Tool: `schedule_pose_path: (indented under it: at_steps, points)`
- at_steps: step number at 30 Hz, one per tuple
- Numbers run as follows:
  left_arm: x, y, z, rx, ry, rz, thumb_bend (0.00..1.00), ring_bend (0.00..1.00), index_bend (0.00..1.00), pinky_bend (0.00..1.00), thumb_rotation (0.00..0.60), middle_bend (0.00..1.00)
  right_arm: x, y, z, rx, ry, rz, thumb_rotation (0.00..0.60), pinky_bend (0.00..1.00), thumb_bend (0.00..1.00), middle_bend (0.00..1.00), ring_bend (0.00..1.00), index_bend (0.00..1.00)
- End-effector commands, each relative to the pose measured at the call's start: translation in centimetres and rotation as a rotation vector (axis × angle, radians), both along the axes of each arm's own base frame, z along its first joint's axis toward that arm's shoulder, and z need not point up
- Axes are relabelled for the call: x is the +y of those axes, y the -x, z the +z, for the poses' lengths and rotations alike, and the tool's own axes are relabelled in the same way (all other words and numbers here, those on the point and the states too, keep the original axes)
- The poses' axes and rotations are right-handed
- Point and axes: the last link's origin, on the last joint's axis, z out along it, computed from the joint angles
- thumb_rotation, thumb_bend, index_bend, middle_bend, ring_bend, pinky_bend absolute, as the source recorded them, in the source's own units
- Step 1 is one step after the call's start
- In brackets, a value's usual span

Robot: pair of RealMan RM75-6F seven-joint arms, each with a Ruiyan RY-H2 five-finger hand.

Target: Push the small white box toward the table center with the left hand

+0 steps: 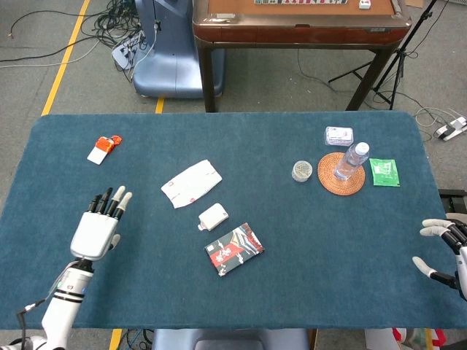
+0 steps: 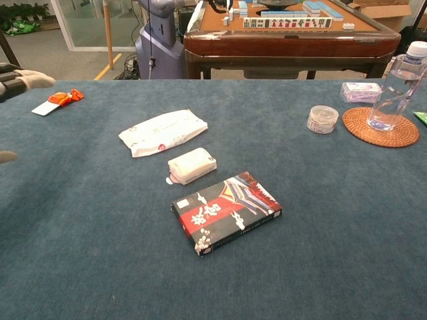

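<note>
The small white box [image 1: 213, 216] [image 2: 191, 165] lies flat on the blue table, just above a dark patterned box [image 1: 233, 249] [image 2: 227, 212] and below a white packet [image 1: 191, 183] [image 2: 163, 132]. My left hand [image 1: 101, 224] hovers open with fingers spread near the table's left front, far from the small white box. In the chest view only the left hand's fingertips [image 2: 27, 79] show at the left edge. My right hand [image 1: 444, 250] is open at the table's right edge, holding nothing.
An orange and white packet [image 1: 103, 147] [image 2: 57, 101] lies at the far left. At the right stand a water bottle [image 1: 351, 161] [image 2: 398, 87] on a wicker coaster [image 1: 341, 175], a small round jar [image 1: 301, 170] [image 2: 322, 119], a clear case [image 1: 338, 135] and a green packet [image 1: 384, 172].
</note>
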Motion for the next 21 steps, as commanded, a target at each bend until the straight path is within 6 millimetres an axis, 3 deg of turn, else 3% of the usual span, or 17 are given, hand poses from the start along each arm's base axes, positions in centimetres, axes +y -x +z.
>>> schedule_pose_path:
  at_steps: [1, 5, 14, 21]
  points:
    - [-1.2, 1.6, 1.6, -0.003, -0.024, 0.032, 0.28, 0.02, 0.09, 0.18, 0.6, 0.07, 0.0, 0.0, -0.1, 0.005, 0.0, -0.005, 0.6, 0.38, 0.07, 0.36, 0.26, 0.44]
    - [-2.5, 3.1, 3.1, -0.018, -0.06, 0.084, 0.3, 0.09, 0.15, 0.21, 0.6, 0.2, -0.1, 0.2, -0.3, 0.022, -0.01, -0.021, 0.6, 0.38, 0.08, 0.36, 0.26, 0.44]
    - [-5.7, 5.4, 4.8, -0.062, -0.106, 0.143, 0.29, 0.1, 0.23, 0.22, 0.6, 0.22, 0.0, 0.5, -0.3, 0.072, -0.018, -0.096, 0.6, 0.38, 0.14, 0.36, 0.26, 0.44]
    - [-6.2, 7.2, 5.4, -0.063, -0.116, 0.166, 0.29, 0.1, 0.26, 0.22, 0.6, 0.23, -0.3, 0.6, -0.1, 0.08, -0.011, -0.122, 0.6, 0.38, 0.14, 0.36, 0.26, 0.44]
